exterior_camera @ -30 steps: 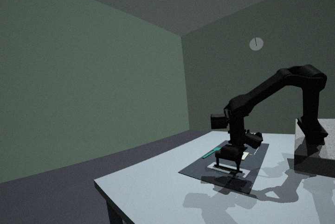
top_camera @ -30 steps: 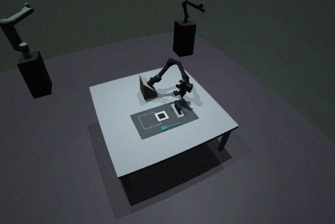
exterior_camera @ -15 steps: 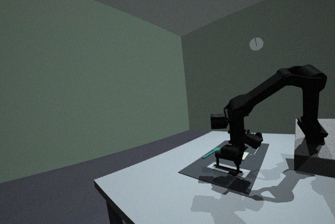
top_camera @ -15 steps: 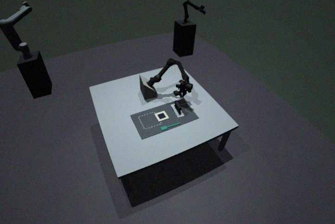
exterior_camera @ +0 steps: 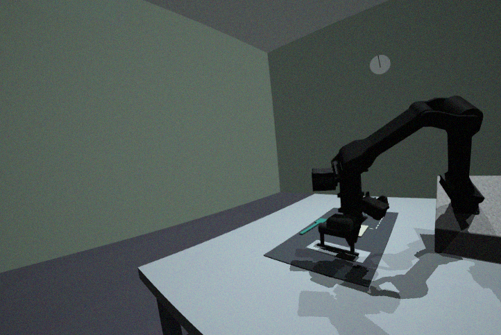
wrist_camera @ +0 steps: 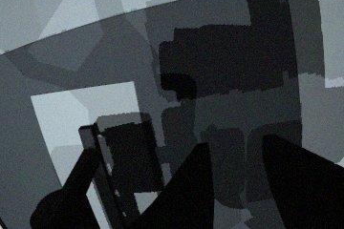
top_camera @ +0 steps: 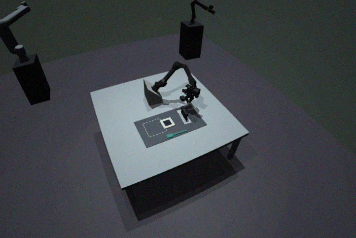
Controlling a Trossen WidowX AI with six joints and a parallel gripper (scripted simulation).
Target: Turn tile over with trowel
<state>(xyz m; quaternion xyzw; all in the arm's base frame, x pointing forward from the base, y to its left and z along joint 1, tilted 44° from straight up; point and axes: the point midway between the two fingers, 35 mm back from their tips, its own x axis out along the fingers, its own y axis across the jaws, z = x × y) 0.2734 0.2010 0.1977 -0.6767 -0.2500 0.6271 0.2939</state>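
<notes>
Top: high, far, oblique. Exterior: low, table-level. Wrist: close, down. All share mat (top_camera: 149,140).

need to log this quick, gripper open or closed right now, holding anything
Gripper: partly open, holding nothing; the teal trowel lies untouched on the mat.
</notes>
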